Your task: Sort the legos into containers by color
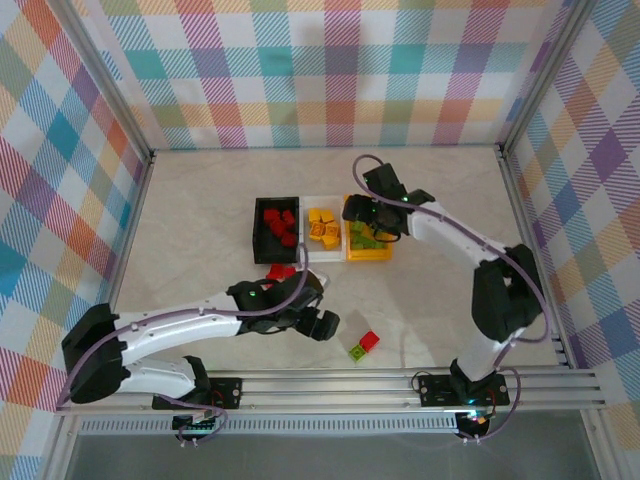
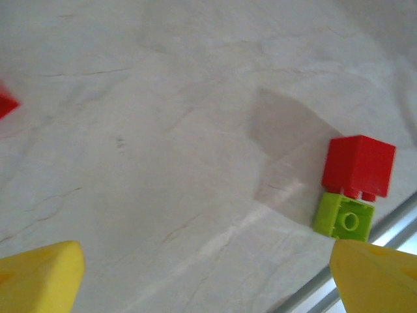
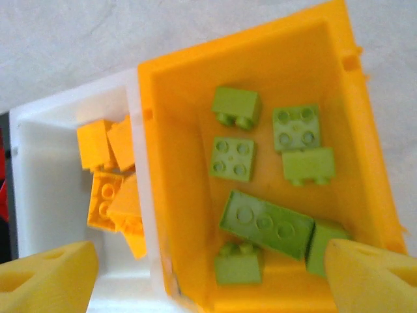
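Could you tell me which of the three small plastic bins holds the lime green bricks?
The orange-yellow plastic bin at the row's right end holds the lime green bricks; the white middle bin holds yellow-orange bricks, the black left bin red ones.

Black bin point(image 1: 257, 235) holds red bricks point(image 1: 280, 222), white bin point(image 3: 45, 195) yellow-orange bricks point(image 3: 111, 195), orange-yellow bin point(image 3: 176, 150) lime green bricks point(image 3: 266, 223); loose red brick point(image 2: 358, 164) and loose lime brick point(image 2: 344, 218) on pale veined table point(image 2: 163, 130), pastel plaid walls point(image 1: 340, 70), and a red sliver point(image 2: 5, 103), possibly another brick.
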Controlling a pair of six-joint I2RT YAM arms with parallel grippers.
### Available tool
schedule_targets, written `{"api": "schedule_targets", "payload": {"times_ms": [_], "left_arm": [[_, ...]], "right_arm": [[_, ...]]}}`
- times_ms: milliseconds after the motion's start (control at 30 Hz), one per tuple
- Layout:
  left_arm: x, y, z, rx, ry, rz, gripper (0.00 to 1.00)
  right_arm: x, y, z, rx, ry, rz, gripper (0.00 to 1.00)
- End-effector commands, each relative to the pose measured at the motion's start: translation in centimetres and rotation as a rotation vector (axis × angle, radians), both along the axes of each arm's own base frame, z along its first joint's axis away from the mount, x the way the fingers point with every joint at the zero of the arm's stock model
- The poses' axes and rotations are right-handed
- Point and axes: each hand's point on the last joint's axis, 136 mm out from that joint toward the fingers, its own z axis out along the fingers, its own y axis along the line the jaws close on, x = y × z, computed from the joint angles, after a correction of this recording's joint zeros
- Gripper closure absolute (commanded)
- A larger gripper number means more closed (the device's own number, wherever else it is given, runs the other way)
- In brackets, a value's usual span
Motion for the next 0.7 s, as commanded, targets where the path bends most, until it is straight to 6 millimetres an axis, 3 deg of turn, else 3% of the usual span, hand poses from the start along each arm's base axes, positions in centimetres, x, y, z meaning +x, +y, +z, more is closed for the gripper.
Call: {"api": "schedule_targets", "payload": {"times_ms": [0, 133, 300, 467, 667], "left_arm": [[-1.5, -3.7, 0.7, -0.010, -0.026, -0.159, 0.07], [-3.8, -6.6, -0.6, 0.064, -0.035, -0.299, 0.10], [-5.7, -8.6, -2.4, 0.141, -0.030, -0.399, 0.14], [-6.8, -9.4, -4.6, 0.208, -0.012, -0.448, 0.19], [-6.6, -9.2, -7.0, 0.263, -0.010, -0.448, 0.28]], "right_arm": [[-2.6, -1.1, 1.1, 0.040, -0.013, -0.005, 0.11], [-5.8, -3.1, -0.6, 0.035, 0.009, -0.024, 0.10], [-8.6, -4.7, -1.9, 0.031, 0.029, -0.042, 0.10], [-9.6, -5.9, -2.3, 0.011, 0.024, -0.060, 0.09], [-9.9, -6.4, -1.7, 0.000, 0.007, -0.066, 0.09]]}}
